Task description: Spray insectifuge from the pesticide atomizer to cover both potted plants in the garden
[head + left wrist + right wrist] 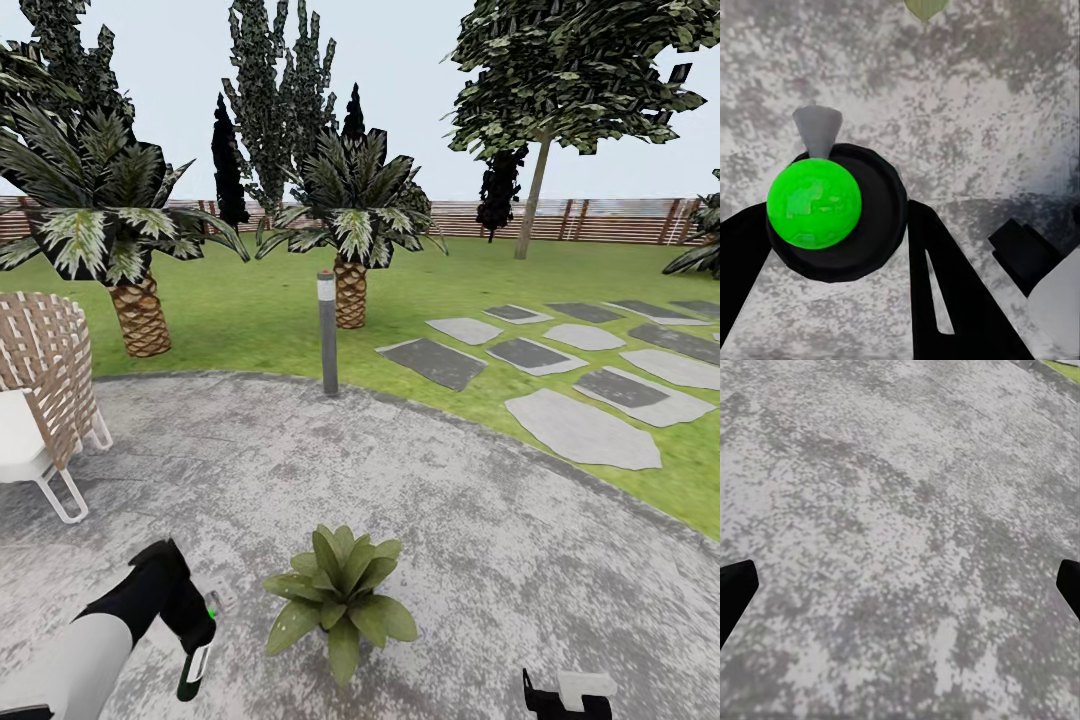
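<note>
Head view, lower left of the frame: the left gripper [197, 640] is clenched on the pesticide atomizer [195, 668], which hangs below the black wrist with its whitish body and dark base toward the paving [480, 520]. In the left wrist view the black fingers [945, 285] flank the bottle's round black cap with its glossy green dome [814, 201] and grey nozzle. The bottle appears small, rigid and light, probably smooth plastic that could slip or twist; a grip across the body below the cap seems soundest. At lower right, the right gripper [565, 698] is released, its fingertips [735, 592] spread wide over bare speckled stone. Just right of the atomizer stands one potted plant [340, 598], a rosette of broad, pointed, pliant leaves; a few pale specks are discernible on its left leaves. Beyond lie a woven chair [45, 390], a grey bollard lamp [327, 330], lawn, stepping stones [585, 430], palms and a slat fence.
</note>
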`<state>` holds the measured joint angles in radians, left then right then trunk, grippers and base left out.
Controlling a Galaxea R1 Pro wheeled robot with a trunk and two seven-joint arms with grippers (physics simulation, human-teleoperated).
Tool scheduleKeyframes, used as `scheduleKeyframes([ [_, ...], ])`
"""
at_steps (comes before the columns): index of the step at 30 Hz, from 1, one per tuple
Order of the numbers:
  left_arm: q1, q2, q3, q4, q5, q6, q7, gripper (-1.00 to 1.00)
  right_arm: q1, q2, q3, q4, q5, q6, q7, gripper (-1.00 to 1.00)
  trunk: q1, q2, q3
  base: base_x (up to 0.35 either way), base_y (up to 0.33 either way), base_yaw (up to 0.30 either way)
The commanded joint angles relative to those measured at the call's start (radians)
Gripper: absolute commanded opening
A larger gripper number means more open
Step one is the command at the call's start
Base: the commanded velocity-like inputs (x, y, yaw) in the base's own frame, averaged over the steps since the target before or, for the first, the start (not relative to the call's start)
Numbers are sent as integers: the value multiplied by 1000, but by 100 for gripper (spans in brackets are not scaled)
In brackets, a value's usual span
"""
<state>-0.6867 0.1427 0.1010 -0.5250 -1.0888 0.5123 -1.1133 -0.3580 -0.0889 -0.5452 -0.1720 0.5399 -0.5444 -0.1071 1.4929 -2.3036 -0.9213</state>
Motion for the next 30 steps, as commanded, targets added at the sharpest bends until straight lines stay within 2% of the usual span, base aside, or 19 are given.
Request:
scheduleKeyframes([
  [1,0,-3,6,2,-13,8,2,-100,-1,0,-4,2,11,-3,-6,100,0,0,-1,0,0,0],
  [7,28,-11,10,35,-31,6,67,-100,-1,-2,-4,2,12,-3,-6,100,0,0,-1,0,0,0],
  [15,29,-17,18,18,-20,12,96,-100,-1,-2,-4,1,12,-3,-7,100,0,0,-1,11,0,0],
  [21,29,-30,20,17,-18,12,103,-100,-1,-2,-4,2,13,-3,-7,100,0,0,-1,239,0,0],
  [28,30,-35,21,32,-17,9,104,-100,-1,-2,-4,2,14,-3,-6,100,0,0,-1,32,0,0],
  [30,48,-31,22,37,-14,5,145,-100,-1,-2,-3,2,14,-3,-6,100,0,0,-1,0,0,0],
])
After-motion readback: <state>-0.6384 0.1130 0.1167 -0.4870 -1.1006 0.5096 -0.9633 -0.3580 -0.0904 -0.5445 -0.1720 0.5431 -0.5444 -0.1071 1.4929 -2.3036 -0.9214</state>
